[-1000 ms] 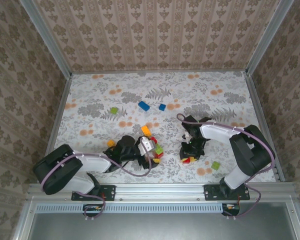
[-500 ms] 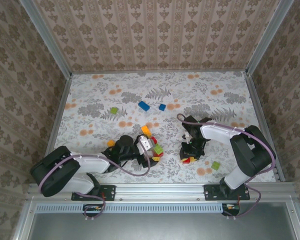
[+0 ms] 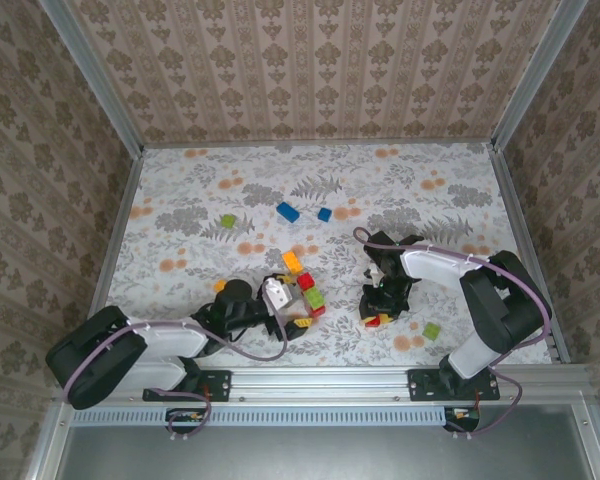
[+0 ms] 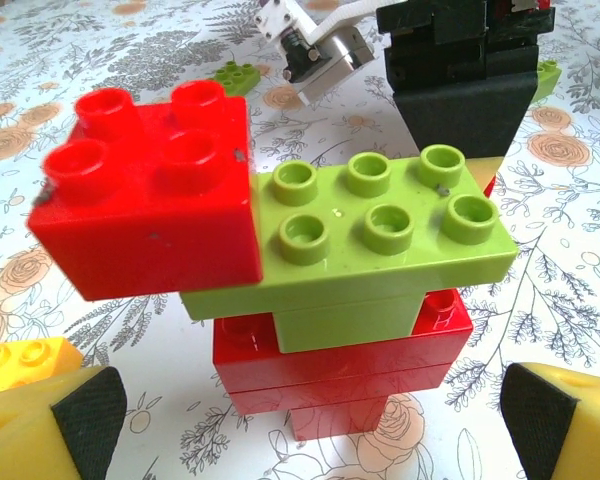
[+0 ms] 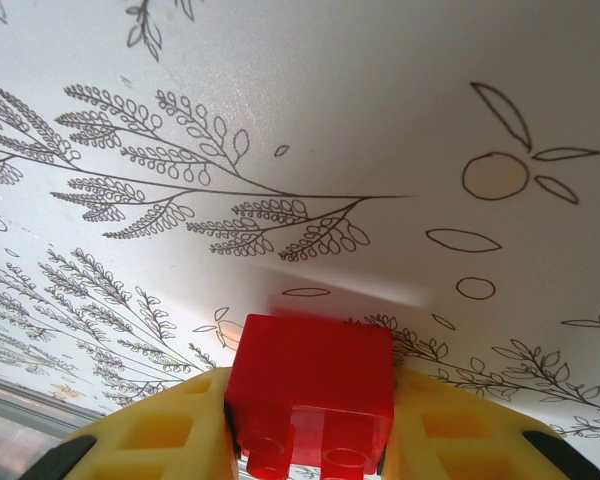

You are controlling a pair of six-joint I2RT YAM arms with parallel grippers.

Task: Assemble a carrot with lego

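One brick (image 5: pixel 315 385) pinched, right arm (image 3: pixel 440 263) folded low

black-and-white arms (image 3: pixel 435 262), yellow fingers (image 5: pixel 170 430)

L arm (image 3: pixel 170 340) lies low by table's (image 3: pixel 430 180) near edge, L gripper (image 3: pixel 292 305) jaws spread wide; R arm (image 3: pixel 450 265) bent, R gripper (image 3: pixel 380 315) pointing down, pinching red brick (image 5: pixel 310 385).

No writing, number, brand or sign can be read anywhere, whether on the lego (image 4: pixel 380 230), the flowered table (image 3: pixel 430 190) or the patterned walls (image 3: pixel 320 70).
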